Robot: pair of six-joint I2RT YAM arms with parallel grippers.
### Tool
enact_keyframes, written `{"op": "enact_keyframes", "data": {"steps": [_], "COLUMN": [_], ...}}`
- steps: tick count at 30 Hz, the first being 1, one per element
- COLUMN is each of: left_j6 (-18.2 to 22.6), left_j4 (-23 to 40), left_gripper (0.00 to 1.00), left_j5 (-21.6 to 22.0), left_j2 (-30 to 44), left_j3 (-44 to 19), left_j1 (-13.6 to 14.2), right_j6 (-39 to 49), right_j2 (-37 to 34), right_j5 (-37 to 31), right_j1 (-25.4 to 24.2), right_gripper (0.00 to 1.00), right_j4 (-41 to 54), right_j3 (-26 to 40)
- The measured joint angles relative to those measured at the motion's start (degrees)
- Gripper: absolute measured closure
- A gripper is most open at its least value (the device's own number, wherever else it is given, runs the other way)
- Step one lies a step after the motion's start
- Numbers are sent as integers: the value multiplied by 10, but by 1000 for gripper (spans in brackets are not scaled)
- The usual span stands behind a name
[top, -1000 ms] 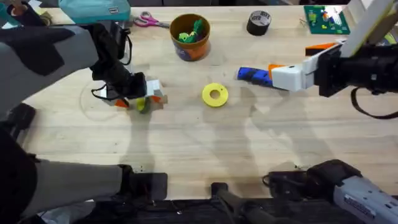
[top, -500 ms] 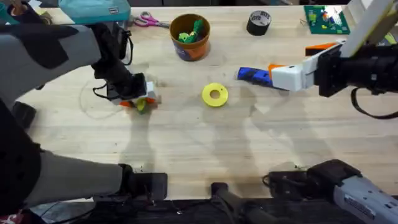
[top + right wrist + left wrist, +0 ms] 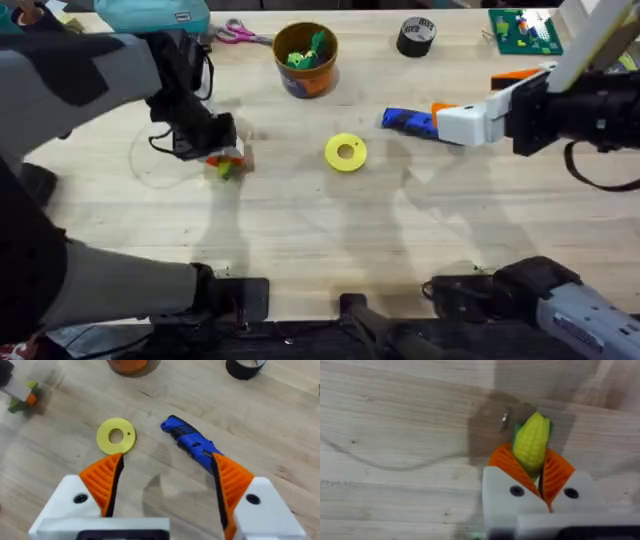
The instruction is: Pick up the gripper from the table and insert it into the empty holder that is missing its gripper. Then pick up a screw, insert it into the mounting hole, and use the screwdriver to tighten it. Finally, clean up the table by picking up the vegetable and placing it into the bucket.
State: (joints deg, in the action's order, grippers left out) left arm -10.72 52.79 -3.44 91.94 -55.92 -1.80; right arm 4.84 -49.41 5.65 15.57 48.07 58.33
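A workshop bench: along the pale wooden table's far edge lie pink-handled scissors, a black tape roll and a green circuit board.

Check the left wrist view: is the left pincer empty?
No, the left pincer is shut on the corn, which sits between its orange pads.

The left arm is reaching far-left, its left gripper pinching something between its orange pads. The right arm is extending in from the right, hovering, its right gripper spreading its fingers wide apart.
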Motion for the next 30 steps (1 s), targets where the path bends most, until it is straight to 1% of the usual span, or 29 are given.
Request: {"op": "enact_keyframes", "data": {"steps": [4, 10, 12, 14, 17, 23, 26, 30], "left_j6": [0, 0, 0, 0, 0, 0, 0, 0], "left_j4": [10, 28, 29, 23, -22, -134, -208, -291], "left_gripper": [978, 978, 978, 978, 978, 978, 978, 978], "left_j5": [-26, -72, -78, -81, -86, -90, -90, -91], "left_j2": [-4, -44, -58, -65, -67, -59, -34, 20], "left_j3": [-41, -129, -162, -189, -211, -212, -212, -212], "left_j1": [0, 2, 10, 24, 54, 120, 141, 151], "right_j6": [0, 0, 0, 0, 0, 0, 0, 0], "right_j2": [0, 0, 0, 0, 0, 0, 0, 0], "right_j5": [0, 0, 0, 0, 0, 0, 0, 0], "right_j1": [0, 0, 0, 0, 0, 0, 0, 0], "right_gripper": [5, 5, 5, 5, 4, 5, 5, 5], "right_j4": [0, 0, 0, 0, 0, 0, 0, 0], "right_j3": [0, 0, 0, 0, 0, 0, 0, 0]}}
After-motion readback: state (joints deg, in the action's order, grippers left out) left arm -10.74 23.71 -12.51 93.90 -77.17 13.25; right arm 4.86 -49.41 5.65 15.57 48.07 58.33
